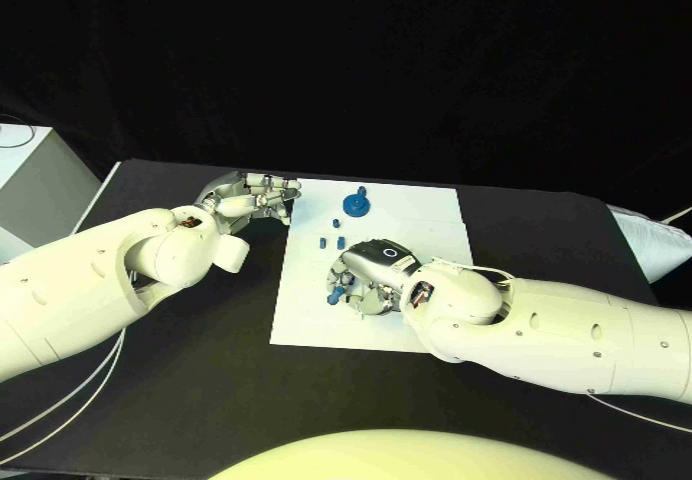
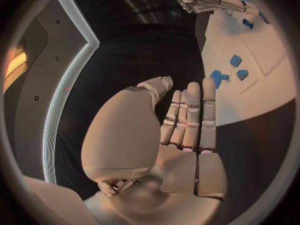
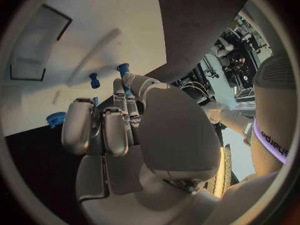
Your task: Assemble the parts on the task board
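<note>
Parts (image 1: 338, 241) judged small, light, stiff plastic, best pinched at sides w/ fingertips; right hand (image 1: 378, 272) raised, one held in its fingers; left hand (image 1: 257, 195) flat, nothing held

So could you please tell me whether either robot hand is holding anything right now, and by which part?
Left robot hand holds nothing. Right robot hand holds a blue part in its fingers.

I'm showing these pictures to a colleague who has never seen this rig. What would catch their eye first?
The white task board in the middle of the black table stands out first, with small blue parts on it, among them a blue gear-like part near its far edge. The right hand is raised above the board at its near left side, with a blue part in its fingers. The left hand lies at the board's far left corner, fingers straight.
</note>
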Controlling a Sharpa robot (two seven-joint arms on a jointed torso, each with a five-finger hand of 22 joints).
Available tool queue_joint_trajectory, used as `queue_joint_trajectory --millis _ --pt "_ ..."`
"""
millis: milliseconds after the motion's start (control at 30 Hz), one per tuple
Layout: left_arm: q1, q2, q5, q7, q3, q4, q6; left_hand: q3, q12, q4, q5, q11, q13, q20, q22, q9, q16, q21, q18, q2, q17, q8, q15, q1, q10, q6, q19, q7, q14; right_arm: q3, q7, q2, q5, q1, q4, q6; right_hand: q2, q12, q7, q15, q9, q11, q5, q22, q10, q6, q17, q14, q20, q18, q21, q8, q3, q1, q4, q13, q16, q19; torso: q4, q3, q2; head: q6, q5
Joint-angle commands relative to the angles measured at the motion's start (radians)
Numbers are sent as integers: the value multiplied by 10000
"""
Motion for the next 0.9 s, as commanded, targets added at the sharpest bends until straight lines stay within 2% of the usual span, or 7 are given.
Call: queue_joint_trajectory --millis 33,533,700,900 --pt "2 4 52 39 12 7 109 -2 2 -24 33 -2 -15 -5 -9 -14 -51 -32 155 2 -11 59 -26 106 -52 12 88 63 69 2 -28 -13 -144 -13 38 192 83 29 3 -34 453 -240 28 9 291 84 12 315 -46 -183 67 61 23 1 -60 18 63 39 0 1 -1 -3 9" --pt "2 -2 52 29 12 4 120 -3 22 -30 32 1 -36 -10 -3 -16 -72 -23 152 17 -22 81 -26 126 -61 20 98 65 80 2 -143 -2 -496 -39 48 225 65 24 4 -36 480 -238 28 -15 288 71 -16 310 -47 -176 40 77 46 -53 -107 27 53 29 -2 -3 0 17 -12" --pt "2 3 52 27 12 7 121 -3 22 -30 32 1 -36 -10 -3 -16 -72 -23 152 17 -22 81 -26 126 -61 20 98 65 80 -10 -243 111 -783 -58 -28 364 -18 -32 56 3 506 -184 -3 -61 127 -117 -90 288 -23 -167 -24 21 90 -259 -186 25 21 -2 0 -7 -2 10 -9" --pt "2 8 52 24 12 10 120 -6 25 -28 31 2 -43 -10 -2 -18 -77 -22 151 19 -24 85 -25 125 -68 18 98 66 82 -54 -392 273 -1342 -111 -161 640 -226 -31 123 61 499 -118 -50 -58 -34 -297 -154 272 25 -165 -46 -75 143 -478 -281 28 -2 -17 19 -16 -9 -20 -9"
